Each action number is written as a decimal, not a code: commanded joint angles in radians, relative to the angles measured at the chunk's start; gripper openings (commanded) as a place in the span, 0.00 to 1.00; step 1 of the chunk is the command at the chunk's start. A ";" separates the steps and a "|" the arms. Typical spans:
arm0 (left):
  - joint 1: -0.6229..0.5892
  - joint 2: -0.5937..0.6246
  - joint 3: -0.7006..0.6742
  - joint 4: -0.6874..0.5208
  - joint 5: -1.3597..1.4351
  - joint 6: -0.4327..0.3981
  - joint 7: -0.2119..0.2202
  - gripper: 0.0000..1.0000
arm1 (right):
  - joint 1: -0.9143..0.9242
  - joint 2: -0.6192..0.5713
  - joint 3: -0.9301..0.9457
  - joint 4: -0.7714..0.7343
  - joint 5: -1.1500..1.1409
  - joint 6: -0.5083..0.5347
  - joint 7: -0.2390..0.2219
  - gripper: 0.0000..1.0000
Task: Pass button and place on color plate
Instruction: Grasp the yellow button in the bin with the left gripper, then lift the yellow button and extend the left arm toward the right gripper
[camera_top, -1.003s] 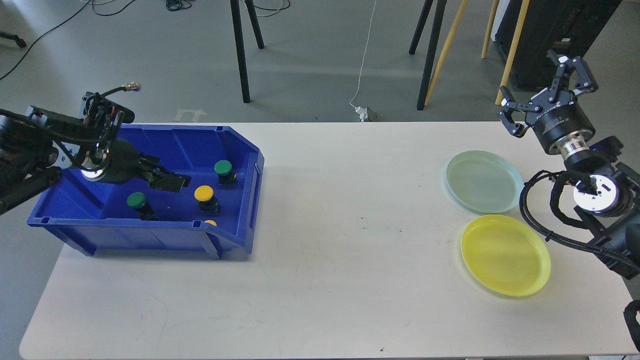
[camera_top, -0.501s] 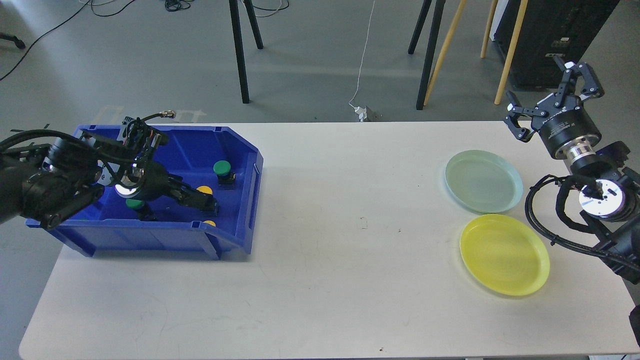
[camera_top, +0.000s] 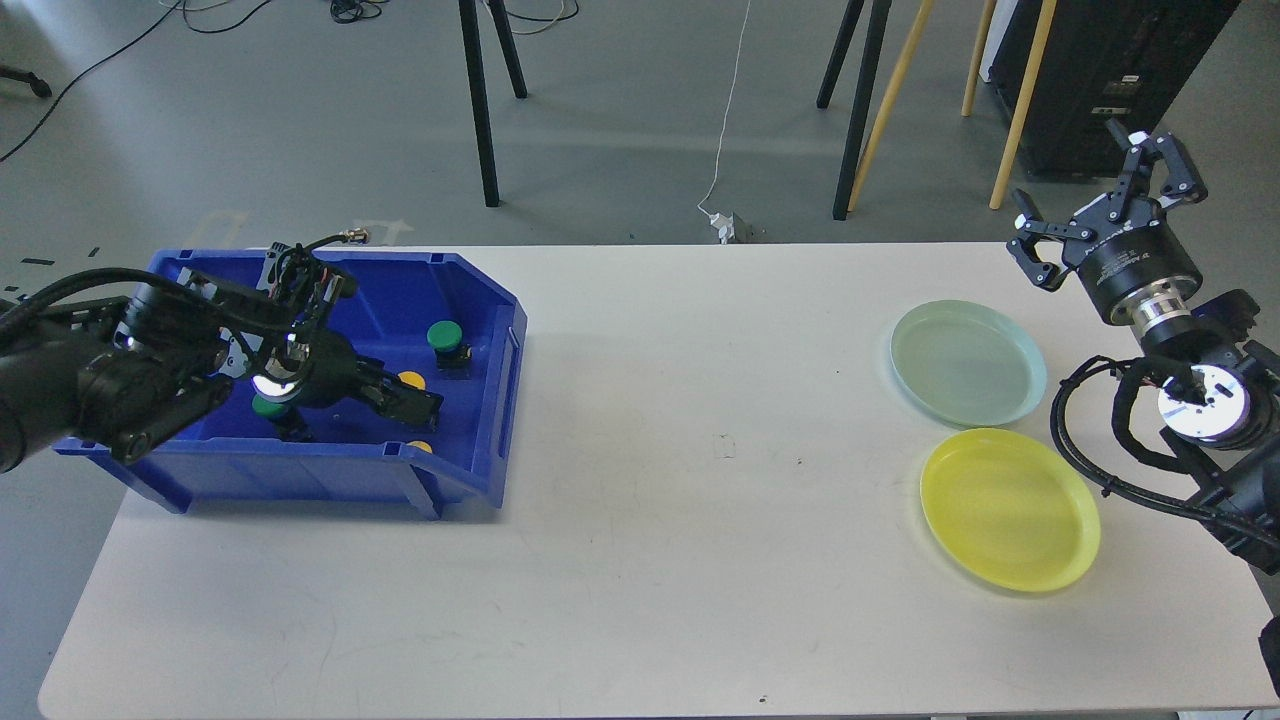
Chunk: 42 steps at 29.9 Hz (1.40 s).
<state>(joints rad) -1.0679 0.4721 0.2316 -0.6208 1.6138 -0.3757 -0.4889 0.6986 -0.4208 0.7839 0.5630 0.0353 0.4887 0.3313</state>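
Note:
A blue bin at the table's left holds green and yellow push buttons. My left gripper is down inside the bin, its fingers around a yellow button; whether they grip it I cannot tell. A green button stands behind it, another green button lies under my wrist, and a second yellow button peeks over the bin's front wall. My right gripper is open and empty, raised past the table's far right edge. A pale green plate and a yellow plate lie at the right.
The white table is bare between the bin and the plates. Stand legs and a cable are on the floor behind the table. My right arm's wrist and cables hang beside the plates.
My left gripper moved right and down into the bin, from above the left green button onto the yellow button. My right gripper shifted slightly right.

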 joint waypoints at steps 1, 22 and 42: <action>0.002 -0.006 0.005 0.012 0.012 0.003 0.000 0.65 | -0.005 -0.003 0.000 0.000 0.000 0.000 0.000 1.00; -0.067 0.308 -0.081 -0.369 -0.005 -0.003 0.000 0.07 | -0.042 -0.007 0.037 -0.002 0.000 0.000 0.002 1.00; -0.038 -0.289 -0.502 -0.234 -0.646 -0.069 0.000 0.07 | -0.427 -0.432 0.170 0.753 -0.221 0.000 0.068 1.00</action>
<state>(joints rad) -1.1090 0.2988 -0.2696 -0.9584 0.9724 -0.4433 -0.4888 0.3572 -0.8063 0.9337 1.1933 -0.1124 0.4888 0.3764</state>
